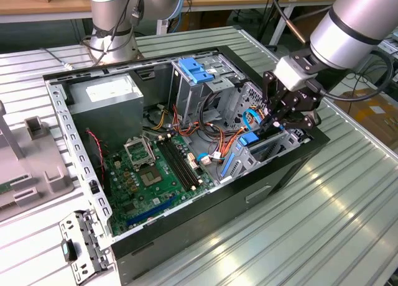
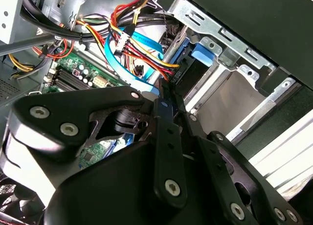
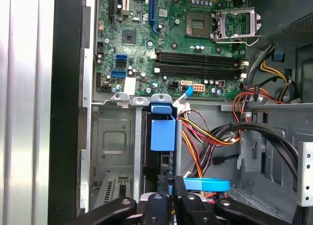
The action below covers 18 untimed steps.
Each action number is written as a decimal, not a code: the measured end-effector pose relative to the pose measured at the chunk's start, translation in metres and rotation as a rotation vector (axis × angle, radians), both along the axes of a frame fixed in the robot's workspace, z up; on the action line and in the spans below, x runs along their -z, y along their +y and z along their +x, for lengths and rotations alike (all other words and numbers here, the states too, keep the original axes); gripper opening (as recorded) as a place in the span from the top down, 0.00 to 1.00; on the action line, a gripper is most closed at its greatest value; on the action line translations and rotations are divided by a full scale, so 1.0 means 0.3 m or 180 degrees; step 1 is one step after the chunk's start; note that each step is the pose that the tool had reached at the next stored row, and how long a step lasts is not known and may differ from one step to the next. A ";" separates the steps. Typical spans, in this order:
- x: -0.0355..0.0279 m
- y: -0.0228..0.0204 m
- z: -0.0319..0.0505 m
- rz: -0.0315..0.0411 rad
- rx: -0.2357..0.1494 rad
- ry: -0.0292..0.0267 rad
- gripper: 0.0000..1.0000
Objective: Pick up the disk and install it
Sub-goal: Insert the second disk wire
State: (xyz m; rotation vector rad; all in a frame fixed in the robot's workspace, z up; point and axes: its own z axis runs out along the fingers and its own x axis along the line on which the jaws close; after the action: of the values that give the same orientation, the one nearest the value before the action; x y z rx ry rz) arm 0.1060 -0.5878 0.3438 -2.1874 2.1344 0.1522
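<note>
I have the gripper (image 1: 278,120) down inside the open computer case (image 1: 205,211), over the drive bay (image 1: 264,150) at the exterior view's right, and the jaws look closed on the top edge of the disk (image 3: 163,159), which stands on edge, partly seated in the bay, its blue rail (image 3: 162,131) showing in the first wrist view. My worry is the cable bundle (image 3: 205,134): the red, yellow and orange leads and the flat blue data cable (image 3: 208,185) sit just beside the disk, and a slightly skewed push could pinch them or jam the rail against the bay's metal wall. The arm (image 1: 348,25) reaches in from the exterior view's upper right, wrist angled steeply down, fingers pointing into the case above the drive bay.
</note>
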 end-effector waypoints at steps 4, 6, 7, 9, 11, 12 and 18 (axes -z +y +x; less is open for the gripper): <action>0.003 -0.001 0.000 -0.0001 0.0000 0.0000 0.84; 0.003 -0.001 0.000 -0.0001 0.0000 0.0000 0.84; 0.003 -0.001 0.000 -0.0001 0.0000 0.0000 0.84; 0.003 -0.001 0.000 0.0001 0.0000 0.0000 0.64; -0.034 0.002 0.000 0.0069 0.0000 0.0000 0.64; -0.035 0.006 0.000 0.0068 0.0000 0.0000 0.64; -0.034 0.017 0.000 0.0074 0.0000 0.0000 0.84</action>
State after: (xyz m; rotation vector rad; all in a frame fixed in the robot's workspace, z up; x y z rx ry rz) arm 0.1060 -0.5826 0.3541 -2.1746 2.1216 0.1762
